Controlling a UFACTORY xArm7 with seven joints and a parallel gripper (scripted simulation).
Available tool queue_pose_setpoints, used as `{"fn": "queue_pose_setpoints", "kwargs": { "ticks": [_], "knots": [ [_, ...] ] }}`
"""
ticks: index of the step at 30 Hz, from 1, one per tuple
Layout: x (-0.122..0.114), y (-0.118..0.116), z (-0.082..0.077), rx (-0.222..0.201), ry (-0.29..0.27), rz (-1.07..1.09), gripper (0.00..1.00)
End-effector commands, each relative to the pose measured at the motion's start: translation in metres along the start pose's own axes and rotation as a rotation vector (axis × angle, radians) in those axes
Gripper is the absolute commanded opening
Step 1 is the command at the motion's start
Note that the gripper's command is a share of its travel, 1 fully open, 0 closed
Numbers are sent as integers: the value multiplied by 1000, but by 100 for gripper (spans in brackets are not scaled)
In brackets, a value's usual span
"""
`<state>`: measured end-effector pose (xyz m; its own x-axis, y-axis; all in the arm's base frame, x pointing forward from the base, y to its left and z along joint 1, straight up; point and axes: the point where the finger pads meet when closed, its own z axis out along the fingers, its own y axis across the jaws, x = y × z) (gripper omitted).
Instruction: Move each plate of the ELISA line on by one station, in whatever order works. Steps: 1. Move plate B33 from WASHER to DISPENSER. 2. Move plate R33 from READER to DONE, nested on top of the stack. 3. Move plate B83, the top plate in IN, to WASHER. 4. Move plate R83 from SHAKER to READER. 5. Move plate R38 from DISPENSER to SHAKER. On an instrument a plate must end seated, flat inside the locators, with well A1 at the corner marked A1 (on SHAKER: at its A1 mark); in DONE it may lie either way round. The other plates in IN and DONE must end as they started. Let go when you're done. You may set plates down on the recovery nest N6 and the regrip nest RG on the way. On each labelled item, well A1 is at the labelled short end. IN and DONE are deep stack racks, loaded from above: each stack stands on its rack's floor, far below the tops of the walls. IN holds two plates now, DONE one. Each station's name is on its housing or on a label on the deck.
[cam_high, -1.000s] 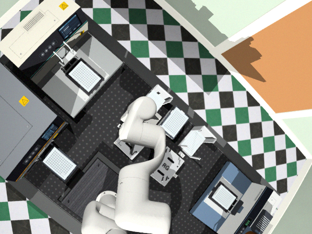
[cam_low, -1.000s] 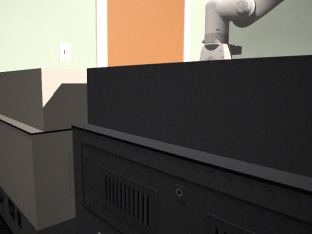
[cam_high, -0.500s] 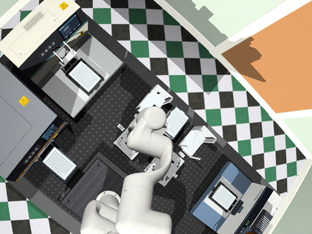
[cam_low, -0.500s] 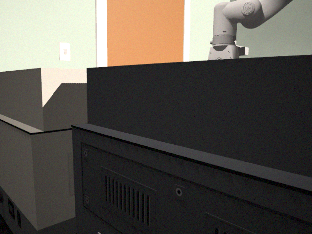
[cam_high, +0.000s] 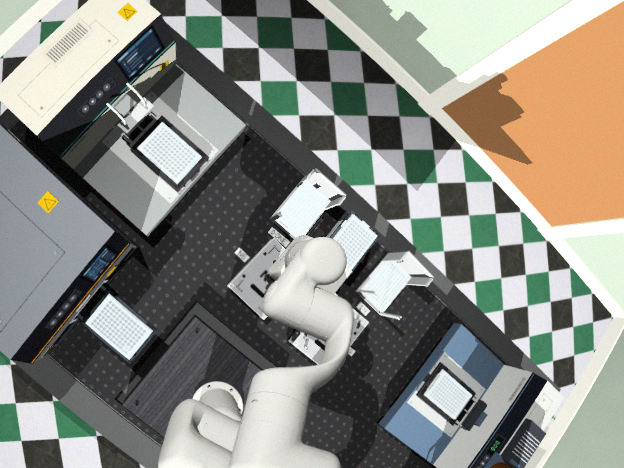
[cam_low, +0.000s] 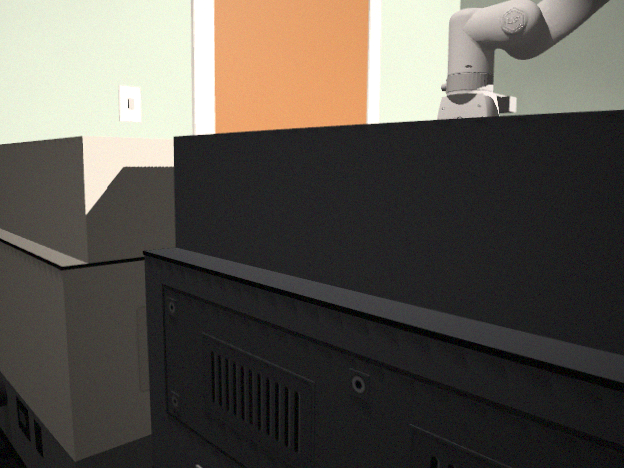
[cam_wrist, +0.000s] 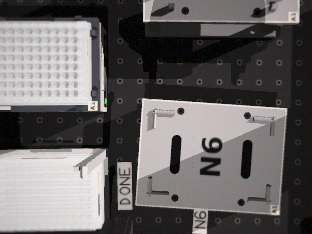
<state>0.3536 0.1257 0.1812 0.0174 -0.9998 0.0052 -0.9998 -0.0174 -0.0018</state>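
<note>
Grey nest N6 (cam_wrist: 165, 150) lies bare beneath our wrist camera, its label sideways to the right. Left of it we see the DONE rack (cam_wrist: 90, 162) with its white stack, and above that a well plate (cam_wrist: 47, 62) whose label we cannot read. Our gripper, itself out of view, is fully open and holds nothing.

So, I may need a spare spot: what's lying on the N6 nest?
No plate: the N6 nest shows its bare grey face, two slots, the printed name and corner locators. Nothing in the wrist view covers it.
</note>
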Motion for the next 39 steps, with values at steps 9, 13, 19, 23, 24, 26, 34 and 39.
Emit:
{"fn": "queue_pose_setpoints", "kwargs": {
  "ticks": [9, 13, 19, 23, 24, 26, 34, 39],
  "knots": [
    [27, 11, -2, 5, -1, 0, 100],
    [39, 17, -2, 5, -1, 0, 100],
    [57, 25, -2, 5, -1, 0, 100],
    [66, 30, -2, 5, -1, 0, 100],
    [66, 30, -2, 5, -1, 0, 100],
    [72, 33, -2, 5, -1, 0, 100],
    [96, 44, -2, 5, -1, 0, 100],
    [111, 51, -2, 5, 0, 0, 100]
  ]
}}
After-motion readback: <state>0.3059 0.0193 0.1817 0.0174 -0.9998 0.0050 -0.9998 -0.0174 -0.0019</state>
